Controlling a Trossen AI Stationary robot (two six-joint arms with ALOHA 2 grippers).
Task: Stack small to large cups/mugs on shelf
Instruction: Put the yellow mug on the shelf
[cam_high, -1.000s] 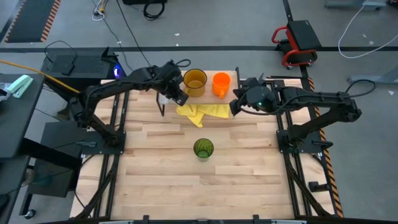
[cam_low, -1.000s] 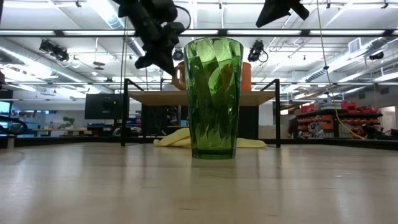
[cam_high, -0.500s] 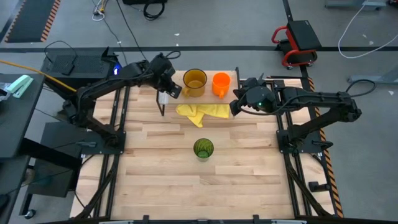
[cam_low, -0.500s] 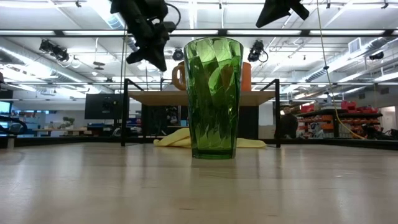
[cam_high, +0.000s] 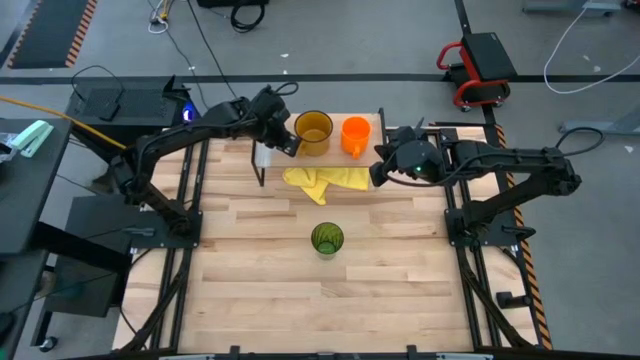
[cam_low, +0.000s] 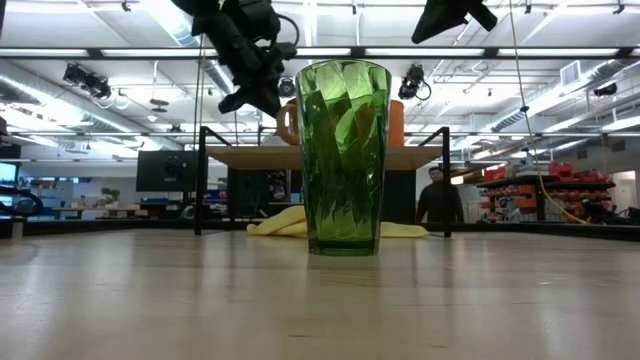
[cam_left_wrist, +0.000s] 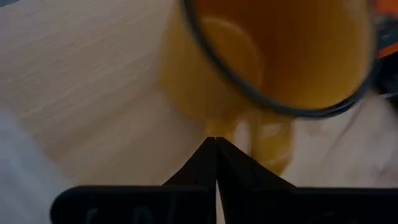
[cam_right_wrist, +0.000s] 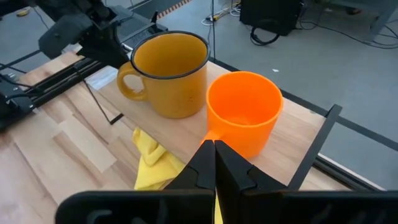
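The shelf (cam_high: 376, 124) holds the amber-yellow mug (cam_high: 313, 130) and the small orange mug (cam_high: 355, 135), side by side and upright on their bases. The green tumbler (cam_high: 327, 238) stands upright on the table nearer the front; in the low view the tumbler (cam_low: 344, 155) hides most of both mugs. My left gripper (cam_high: 286, 144) is shut, its tips (cam_left_wrist: 216, 140) right at the amber mug's handle (cam_left_wrist: 264, 134). My right gripper (cam_high: 379, 171) is shut and hovers high beside the shelf's right end, apart from the orange mug (cam_right_wrist: 244, 112). My left gripper points its shut fingertips at the amber mug's handle (cam_right_wrist: 127, 81) from the shelf's left side, slanting down. I cannot tell whether they touch it. The mug stands upright on the shelf.
A yellow cloth (cam_high: 326, 179) lies on the table under and in front of the shelf. The shelf's black legs (cam_low: 199, 180) stand at its ends. Bare tabletop (cam_high: 260, 290) lies around the tumbler. A person (cam_low: 437, 196) stands in the room beyond the table.
My left gripper drew back from the amber mug toward the table's left, then came back to the mug's handle. The mugs and tumbler stay where they were. A person has walked into the low view's background.
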